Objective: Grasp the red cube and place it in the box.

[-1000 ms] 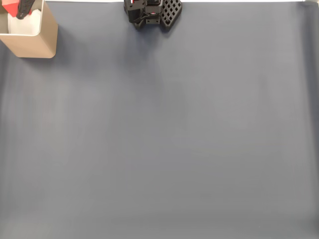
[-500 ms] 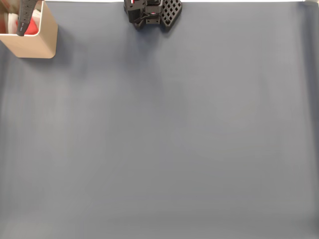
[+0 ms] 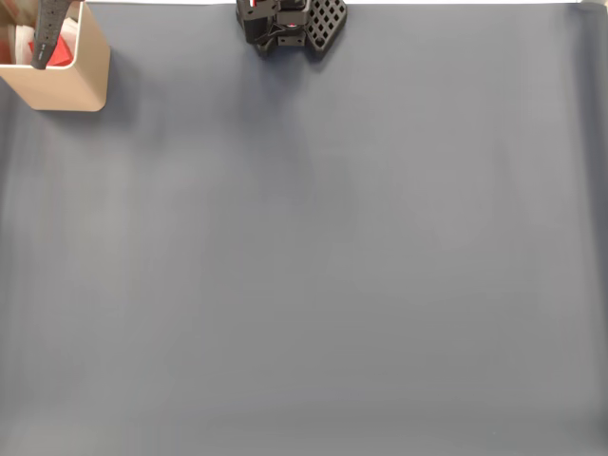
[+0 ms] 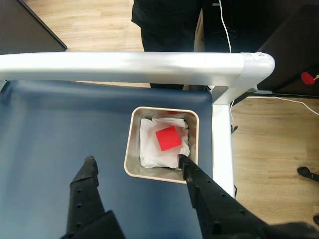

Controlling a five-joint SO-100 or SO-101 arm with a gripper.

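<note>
The red cube (image 4: 168,138) lies inside the tan box (image 4: 130,149) on its crumpled white lining, free of the fingers. In the wrist view my gripper (image 4: 135,162) hangs above the box's near edge, open, with one black finger (image 4: 87,172) over the blue mat and the other fingertip (image 4: 183,162) over the box rim. In the fixed view the box (image 3: 66,85) sits at the far top left corner, the cube (image 3: 63,49) shows as a red patch inside, and one dark finger (image 3: 44,38) reaches down over it.
The arm's black base (image 3: 285,24) sits at the top middle of the blue-grey mat (image 3: 313,256). A white table rail (image 4: 129,65) runs just beyond the box, with wooden floor and a standing person's dark legs (image 4: 167,20) past it.
The cube dropped from between the fingers into the box. Since then the finger over the box has barely shifted.
</note>
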